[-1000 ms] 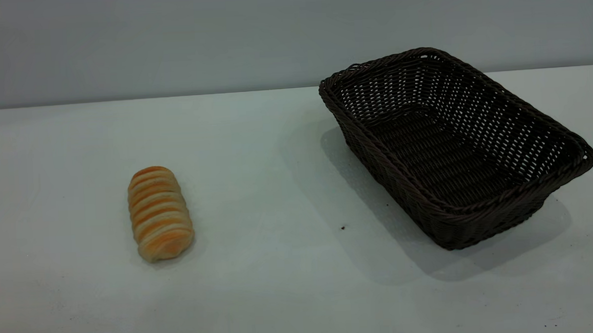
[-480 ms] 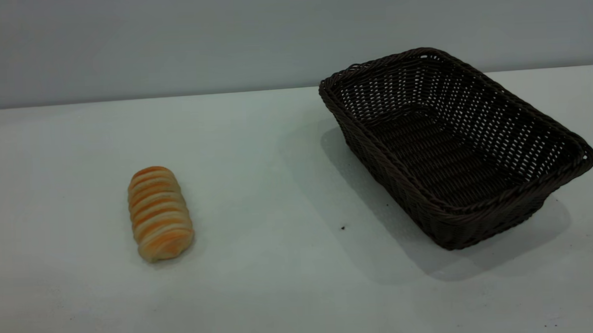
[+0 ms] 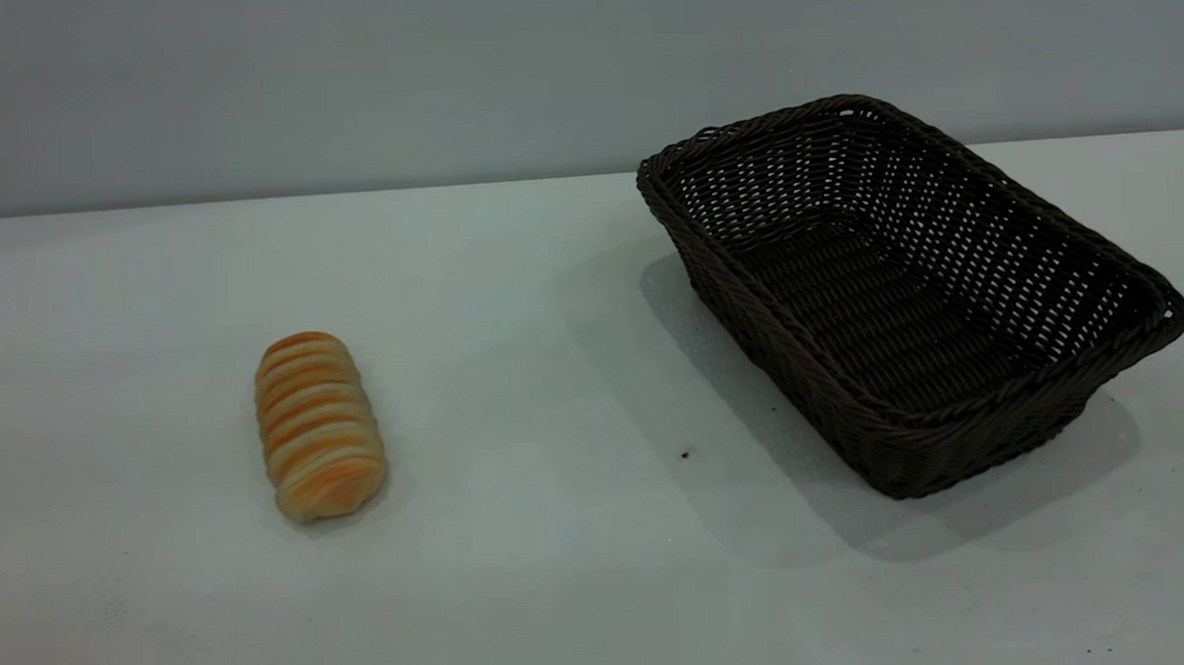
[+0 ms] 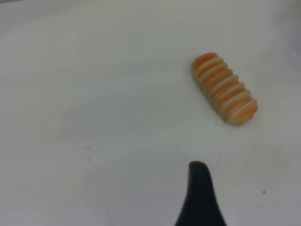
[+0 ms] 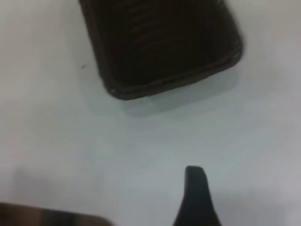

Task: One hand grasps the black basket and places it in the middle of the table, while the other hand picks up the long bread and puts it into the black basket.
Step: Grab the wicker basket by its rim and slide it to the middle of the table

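**Both arms above the table, nothing grasped**

Right gripper (image 5: 196,197) hangs well above the dark woven wicker basket (image 5: 164,47), left gripper (image 4: 201,197) above the striped orange-cream bread roll (image 4: 225,88); finger spread indiscernible. Basket sits right of centre: pinch its near rim squarely

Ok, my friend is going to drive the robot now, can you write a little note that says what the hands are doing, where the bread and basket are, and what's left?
Left gripper: above the table, short of the long bread, holding nothing; only one finger shows.
Right gripper: above the table, short of the black basket, holding nothing; only one finger shows.
Bread: lying on the table's left side, untouched.
Basket: empty, upright, on the right side.
Done: nothing yet.
Left: move the basket to the middle, then put the bread inside.
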Controlling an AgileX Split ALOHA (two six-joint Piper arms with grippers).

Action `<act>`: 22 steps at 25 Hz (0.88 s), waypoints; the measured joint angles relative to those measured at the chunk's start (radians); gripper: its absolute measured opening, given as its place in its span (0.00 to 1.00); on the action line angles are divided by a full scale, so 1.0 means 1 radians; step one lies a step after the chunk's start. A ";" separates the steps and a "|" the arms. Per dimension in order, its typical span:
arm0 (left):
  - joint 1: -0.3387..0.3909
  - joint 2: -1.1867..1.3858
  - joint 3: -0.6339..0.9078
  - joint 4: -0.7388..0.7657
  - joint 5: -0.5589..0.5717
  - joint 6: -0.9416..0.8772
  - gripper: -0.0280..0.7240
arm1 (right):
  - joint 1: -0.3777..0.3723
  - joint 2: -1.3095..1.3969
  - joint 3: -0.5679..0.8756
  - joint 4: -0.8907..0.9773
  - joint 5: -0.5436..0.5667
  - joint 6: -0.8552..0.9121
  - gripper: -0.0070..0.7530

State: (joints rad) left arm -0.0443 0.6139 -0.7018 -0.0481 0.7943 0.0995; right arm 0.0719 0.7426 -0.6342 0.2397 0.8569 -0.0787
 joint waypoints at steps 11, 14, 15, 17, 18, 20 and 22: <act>0.000 0.271 -0.015 -0.045 -0.105 0.063 0.81 | 0.000 0.627 -0.002 0.427 -0.226 -0.095 0.78; 0.000 0.276 -0.015 -0.044 -0.110 0.064 0.81 | 0.000 0.752 -0.007 0.579 -0.273 -0.168 0.78; 0.000 0.276 -0.015 -0.044 -0.114 0.064 0.81 | 0.000 0.793 -0.007 0.631 -0.289 -0.184 0.78; 0.000 0.276 -0.015 -0.044 -0.122 0.064 0.81 | 0.000 0.862 -0.008 0.727 -0.311 -0.233 0.78; 0.000 0.276 -0.015 -0.044 -0.127 0.064 0.81 | 0.000 0.896 -0.009 0.782 -0.325 -0.257 0.78; 0.000 0.276 -0.015 -0.044 -0.132 0.065 0.81 | 0.000 0.947 -0.009 0.877 -0.367 -0.308 0.78; 0.000 0.276 -0.015 -0.044 -0.135 0.065 0.81 | 0.000 0.991 -0.010 0.973 -0.421 -0.340 0.78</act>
State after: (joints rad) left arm -0.0443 0.8899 -0.7164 -0.0924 0.6589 0.1642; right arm 0.0719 1.7332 -0.6444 1.2125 0.4355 -0.4188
